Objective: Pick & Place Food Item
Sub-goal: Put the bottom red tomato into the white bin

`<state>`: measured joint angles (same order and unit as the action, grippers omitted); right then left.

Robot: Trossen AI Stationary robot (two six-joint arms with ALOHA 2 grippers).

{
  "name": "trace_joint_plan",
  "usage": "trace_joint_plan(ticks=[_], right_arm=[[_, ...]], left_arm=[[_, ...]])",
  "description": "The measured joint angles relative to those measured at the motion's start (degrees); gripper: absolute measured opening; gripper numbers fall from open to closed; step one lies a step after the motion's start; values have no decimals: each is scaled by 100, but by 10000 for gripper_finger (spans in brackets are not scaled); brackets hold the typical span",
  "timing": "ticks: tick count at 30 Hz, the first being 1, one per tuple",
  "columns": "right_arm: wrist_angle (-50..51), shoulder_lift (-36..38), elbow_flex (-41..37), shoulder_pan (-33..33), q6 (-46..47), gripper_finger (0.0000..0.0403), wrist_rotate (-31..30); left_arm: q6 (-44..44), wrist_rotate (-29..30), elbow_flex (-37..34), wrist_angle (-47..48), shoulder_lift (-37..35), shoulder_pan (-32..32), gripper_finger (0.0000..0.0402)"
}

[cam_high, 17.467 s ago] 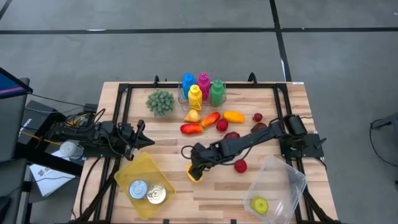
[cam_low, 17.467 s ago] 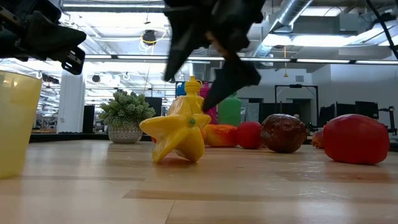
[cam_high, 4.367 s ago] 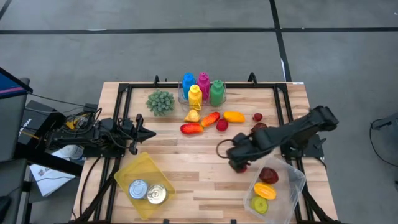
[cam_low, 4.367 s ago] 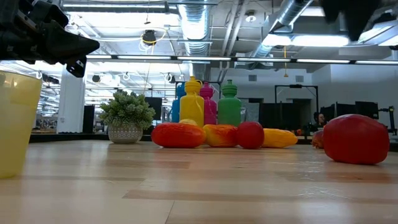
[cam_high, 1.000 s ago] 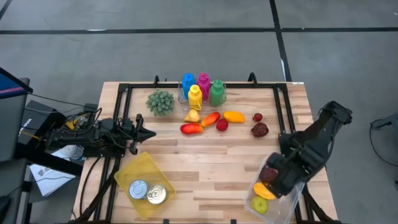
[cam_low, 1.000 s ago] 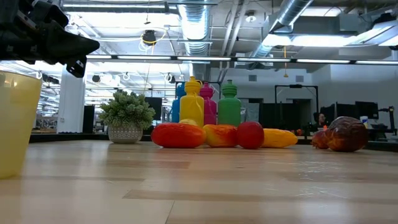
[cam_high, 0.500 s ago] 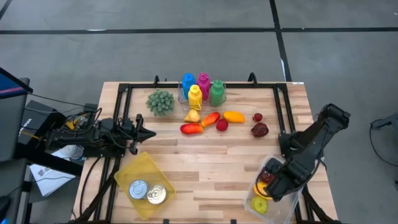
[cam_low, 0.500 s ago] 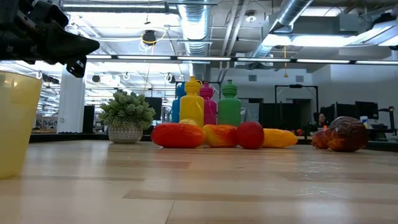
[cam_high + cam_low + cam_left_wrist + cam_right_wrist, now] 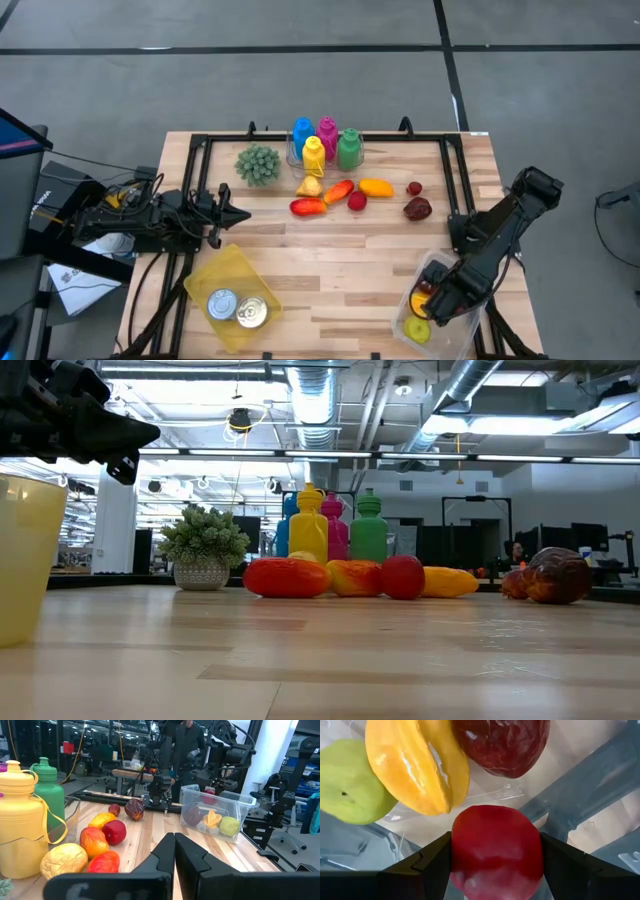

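Hovering inside the clear bin (image 9: 470, 322), the right tool (image 9: 496, 854) grips a red fruit (image 9: 496, 847), seemingly ready to drop it beside the others.

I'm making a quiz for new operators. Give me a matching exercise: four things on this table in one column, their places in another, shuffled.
Things:
1. red fruit
2. two cans
3. green fruit
4. potted plant

Places:
A. yellow tub
B. between the right gripper's fingers
C. lying in the clear bin
D. standing left of the bottles

Pairs: 1-B, 2-A, 3-C, 4-D
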<state>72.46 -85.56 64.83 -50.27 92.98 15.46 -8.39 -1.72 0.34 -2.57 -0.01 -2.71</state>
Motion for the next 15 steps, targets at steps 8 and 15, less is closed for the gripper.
trace_joint_plan(ticks=[8,15], right_arm=[[-34,0,-16,-36,-84,256,-6],[-58,0,-16,-34,-148,260,57]], left_arm=[[0,0,0,0,0,-1,0],[-1,0,0,-1,0,-1,0]])
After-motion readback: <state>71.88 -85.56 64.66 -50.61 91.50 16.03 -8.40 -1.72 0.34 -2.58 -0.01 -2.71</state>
